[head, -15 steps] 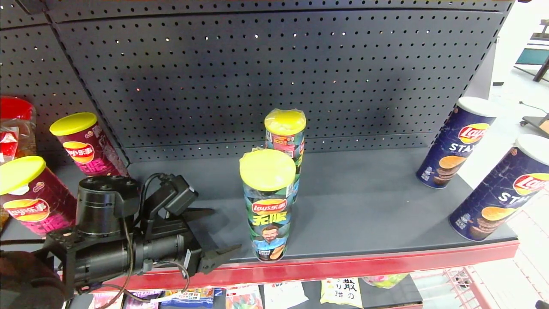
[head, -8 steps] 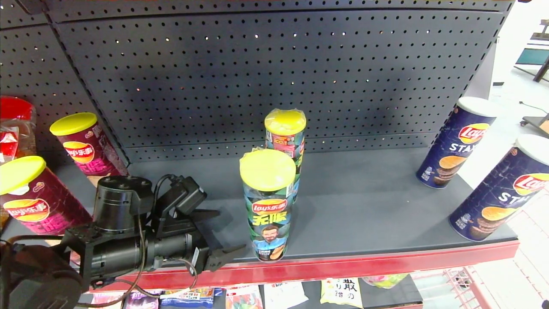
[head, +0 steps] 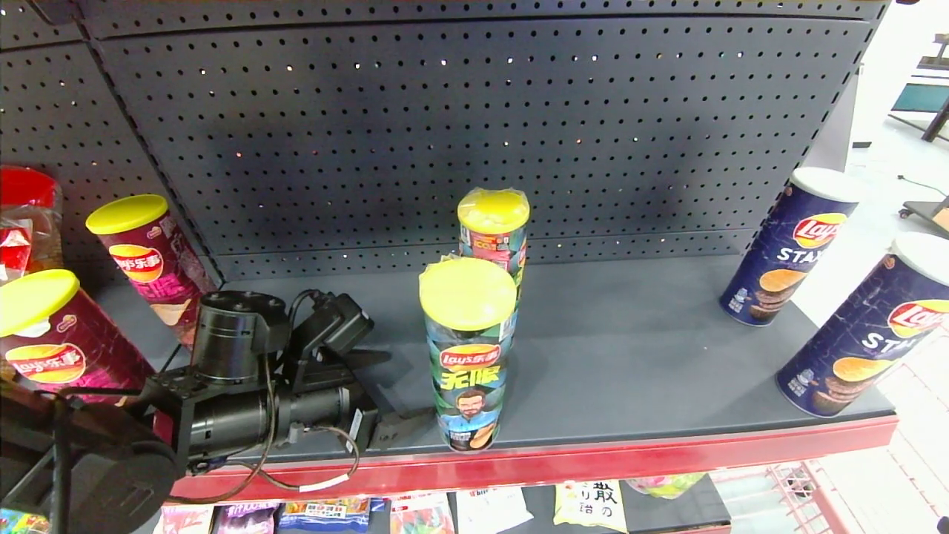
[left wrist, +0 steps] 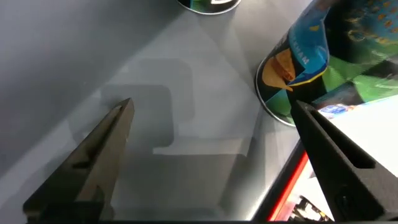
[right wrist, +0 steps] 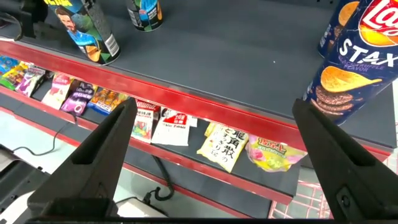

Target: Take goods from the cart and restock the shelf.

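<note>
Since the earlier frames, we see the left arm slide rightward along the shelf and a little deeper onto it, bringing the left tool close to the front can. That can now stands a shade farther right than before. The rear can and the two blue cans at the right end have not moved.

The front can stands upright near the shelf's red edge. The left tool lies just to its left, with its fingers spread wide and holding nothing. The finger nearer the edge ends just beside the can's foot, though we cannot tell whether the two touch. In the left wrist view the left tool points at bare shelf, with the front can off to one side by one finger and the rear can farther back.

The left arm lies low and roughly level over the front of the shelf, between the magenta cans and the front can. The right tool hangs in front of the shelf's red edge with its fingers spread and nothing between them, above the packets on the lower shelf. A blue can stands near one of its fingers.
</note>
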You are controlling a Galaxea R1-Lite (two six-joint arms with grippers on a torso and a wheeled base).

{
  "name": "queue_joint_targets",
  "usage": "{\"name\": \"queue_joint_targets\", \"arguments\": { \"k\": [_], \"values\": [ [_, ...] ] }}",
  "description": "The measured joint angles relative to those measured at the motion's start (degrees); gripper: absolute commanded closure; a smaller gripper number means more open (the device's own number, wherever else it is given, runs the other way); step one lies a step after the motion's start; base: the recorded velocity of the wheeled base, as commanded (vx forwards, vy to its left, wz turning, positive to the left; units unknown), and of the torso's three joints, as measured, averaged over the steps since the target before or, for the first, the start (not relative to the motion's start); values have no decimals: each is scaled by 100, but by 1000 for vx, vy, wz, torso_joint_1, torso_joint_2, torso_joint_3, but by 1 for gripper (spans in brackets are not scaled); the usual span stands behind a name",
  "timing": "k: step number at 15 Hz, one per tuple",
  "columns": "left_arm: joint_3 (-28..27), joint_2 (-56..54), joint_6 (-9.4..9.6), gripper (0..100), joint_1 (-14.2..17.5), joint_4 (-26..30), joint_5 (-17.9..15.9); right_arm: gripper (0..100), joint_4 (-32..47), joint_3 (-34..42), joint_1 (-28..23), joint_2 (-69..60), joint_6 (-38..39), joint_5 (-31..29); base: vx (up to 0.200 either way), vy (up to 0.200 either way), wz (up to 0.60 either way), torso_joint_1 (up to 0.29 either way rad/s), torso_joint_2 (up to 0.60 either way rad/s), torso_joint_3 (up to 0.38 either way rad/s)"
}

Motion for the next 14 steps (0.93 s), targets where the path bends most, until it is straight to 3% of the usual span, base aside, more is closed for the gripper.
{"name": "queue_joint_targets", "arguments": {
  "k": [14],
  "values": [
    [-234,234,0,0,-63,-11,2,0,4,38,0,-5,-2,-2,0,0,0,0,0,0]
  ]
}}
